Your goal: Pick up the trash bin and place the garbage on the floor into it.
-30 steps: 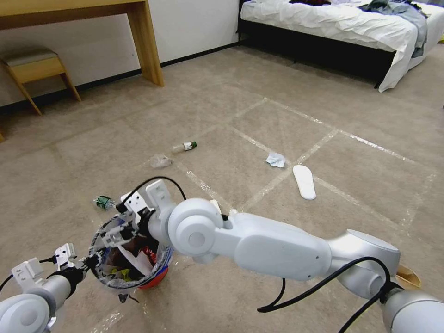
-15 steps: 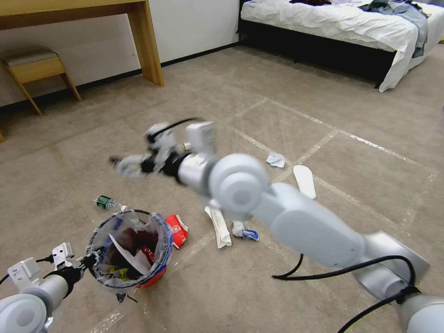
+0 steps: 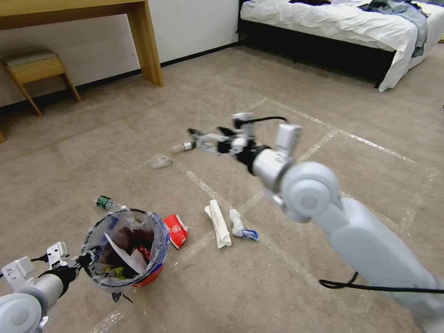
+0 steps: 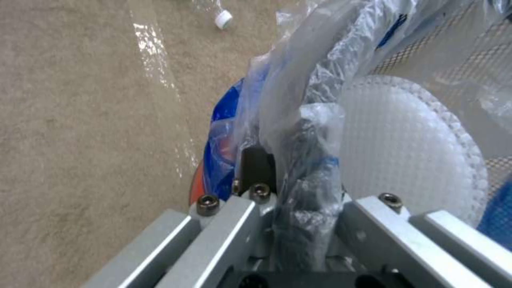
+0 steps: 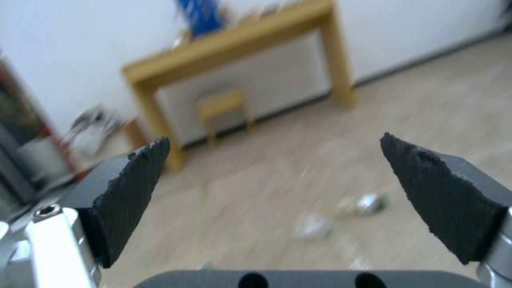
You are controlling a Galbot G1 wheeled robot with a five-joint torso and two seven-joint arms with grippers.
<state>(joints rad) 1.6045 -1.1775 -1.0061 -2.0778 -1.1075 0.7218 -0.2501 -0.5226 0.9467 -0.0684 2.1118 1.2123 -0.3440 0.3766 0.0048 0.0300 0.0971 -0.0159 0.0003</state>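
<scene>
The trash bin, a red bucket lined with a clear bag printed in blue, sits low on the carpet and holds white paper, a red wrapper and some yellow scraps. The left gripper is clamped on the near rim of the trash bin; in the left wrist view its fingers pinch the crinkled bag and rim between them. Just beside the trash bin lies a red wrapper, then a white paper roll and a small white wad with a blue end a little farther out. Behind the trash bin lies a white-capped bottle. Well beyond the trash bin are a crumpled clear scrap and a second bottle with a green cap. The right gripper hangs in the air near that far bottle, its dark pads spread wide with nothing between them. A wooden desk and a bed stand far past the trash bin.
</scene>
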